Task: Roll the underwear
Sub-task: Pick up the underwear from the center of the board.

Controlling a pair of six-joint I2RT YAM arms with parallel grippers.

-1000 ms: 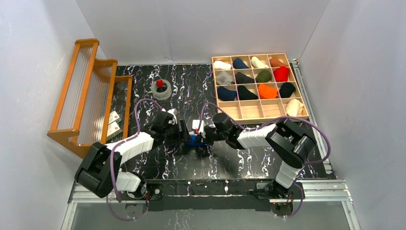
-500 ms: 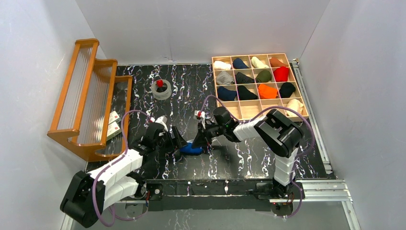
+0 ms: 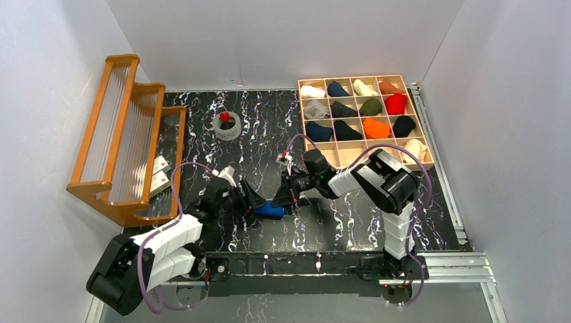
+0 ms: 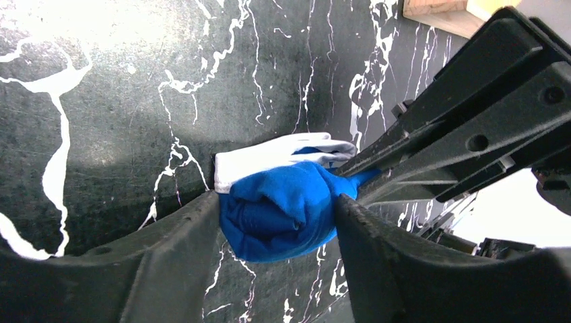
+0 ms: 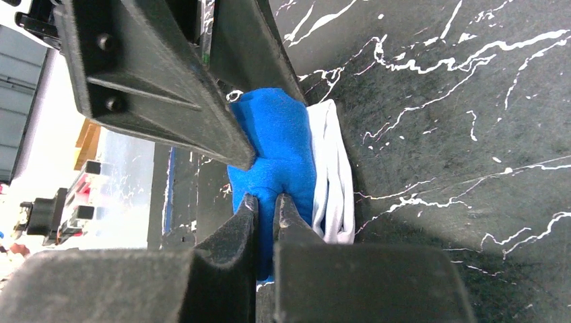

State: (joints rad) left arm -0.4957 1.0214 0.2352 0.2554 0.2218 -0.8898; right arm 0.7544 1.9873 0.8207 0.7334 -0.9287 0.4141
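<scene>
The blue underwear (image 3: 270, 210) lies rolled into a tight bundle with its white band at one end, on the black marbled table. In the left wrist view the roll (image 4: 283, 208) sits squeezed between my left gripper's (image 4: 276, 202) two fingers. My right gripper (image 5: 266, 202) is pinched on a fold of the blue fabric (image 5: 279, 145) at the roll's other side. In the top view the left gripper (image 3: 254, 200) and right gripper (image 3: 281, 198) meet at the roll from either side. The orange underwear is not in view on the table.
A wooden grid tray (image 3: 367, 155) with several rolled garments stands at the back right. An orange wooden rack (image 3: 121, 128) stands at the left. A tape roll with a red object (image 3: 227, 125) lies at the back centre.
Both grippers and the blue roll have moved toward the near edge of the table. The left arm has swung outward, and both wrists have tilted over the roll.
</scene>
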